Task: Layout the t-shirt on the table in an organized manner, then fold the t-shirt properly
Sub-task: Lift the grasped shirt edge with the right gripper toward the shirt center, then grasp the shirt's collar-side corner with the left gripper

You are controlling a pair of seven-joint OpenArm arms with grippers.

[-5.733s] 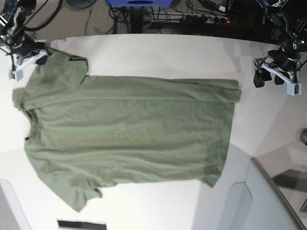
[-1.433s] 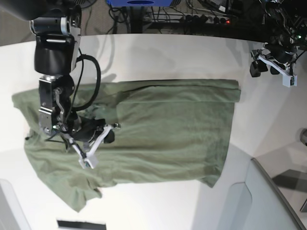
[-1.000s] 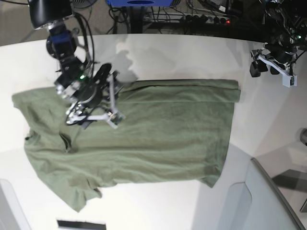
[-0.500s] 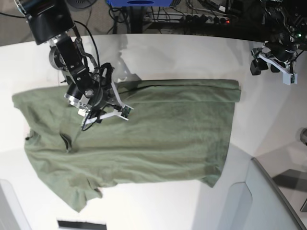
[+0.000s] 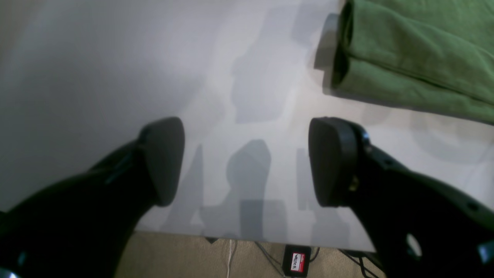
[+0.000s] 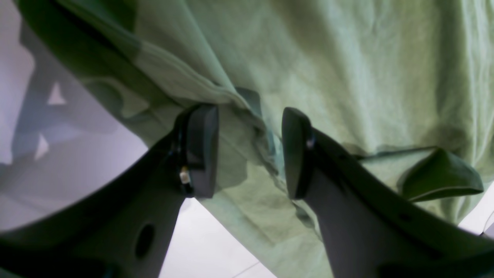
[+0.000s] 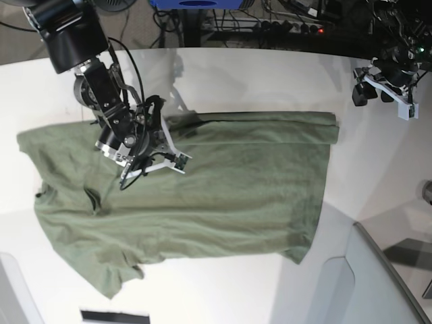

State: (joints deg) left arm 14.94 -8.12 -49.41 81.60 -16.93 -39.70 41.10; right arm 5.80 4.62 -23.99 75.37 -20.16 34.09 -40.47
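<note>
Base view: the t-shirt (image 7: 196,189) lies spread across the white table (image 7: 270,81), its long upper edge doubled over in a fold. The right gripper (image 7: 156,160) sits on the cloth just below that folded edge, towards the sleeve end. The left gripper (image 7: 382,91) hangs over bare tabletop near the far rim, well apart from the hem corner. Beyond the table's curved edge are a brown floor, dark cables (image 7: 283,20) and a blue object (image 7: 196,4); a grey panel (image 7: 385,283) stands at the near corner.

Left wrist view: the left gripper (image 5: 247,162) has its two dark fingers (image 5: 164,158) spread wide with nothing between them, only shadowed white surface. The folded corner of the t-shirt (image 5: 417,58) lies ahead and to one side, not touching. Past the table's edge, a small labelled device (image 5: 296,262) sits on the floor.

Right wrist view: the right gripper (image 6: 249,152) stands half closed, and a raised ridge of green cloth (image 6: 308,77) runs between its fingers (image 6: 200,150); whether the pads actually pinch it cannot be told. White tabletop (image 6: 77,173) shows beside the fabric
</note>
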